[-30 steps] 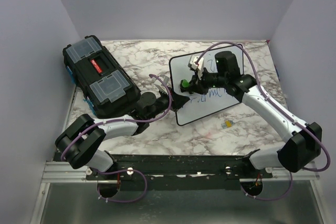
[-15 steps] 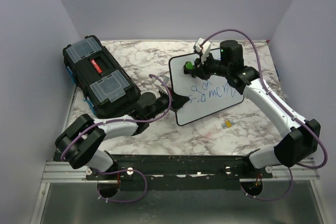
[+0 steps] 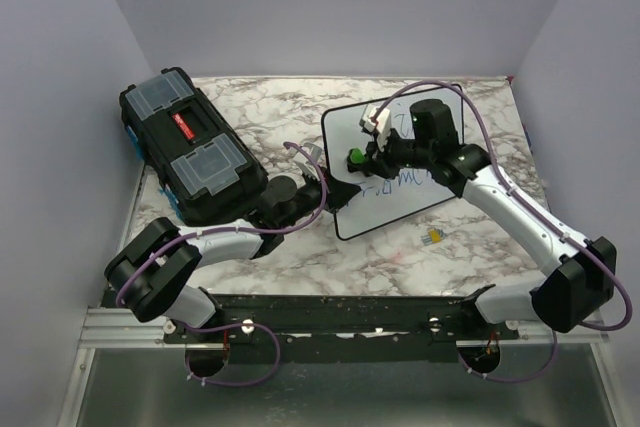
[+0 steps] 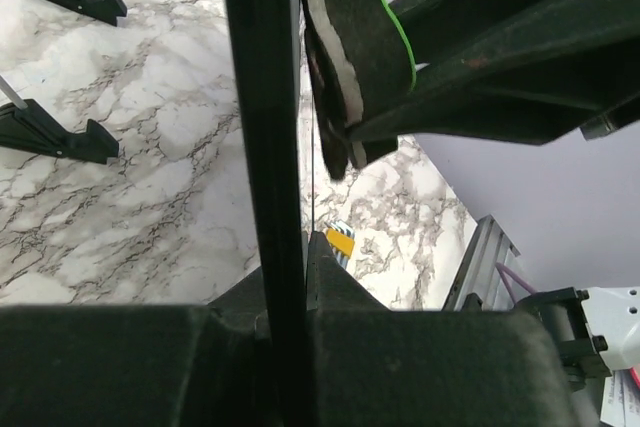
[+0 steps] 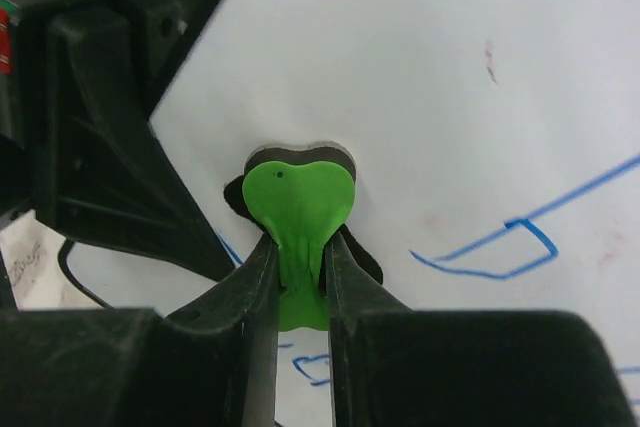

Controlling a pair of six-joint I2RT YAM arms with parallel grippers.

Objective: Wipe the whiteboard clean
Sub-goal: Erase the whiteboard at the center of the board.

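The whiteboard [image 3: 392,211] lies tilted on the marble table, with blue handwriting [image 3: 405,179] across its middle. My left gripper [image 3: 328,192] is shut on the board's left edge. In the left wrist view the black frame [image 4: 262,127] runs up between the fingers of my left gripper [image 4: 290,247]. My right gripper [image 3: 355,159] is shut on a green-handled eraser [image 5: 297,202] and presses its felt pad [image 4: 335,77] on the board's left part. In the right wrist view the right gripper [image 5: 298,252] sits over white board [image 5: 450,87] with blue strokes [image 5: 500,247].
A black toolbox [image 3: 190,147] stands at the left, close behind the left arm. A small yellow and blue object [image 3: 432,237] lies on the table in front of the board, also in the left wrist view [image 4: 338,243]. Two black board feet [image 4: 60,137] rest on the marble.
The right gripper with the eraser swept up to the board's top left corner half a second ago and is now back down at the left middle. The left gripper kept its hold.
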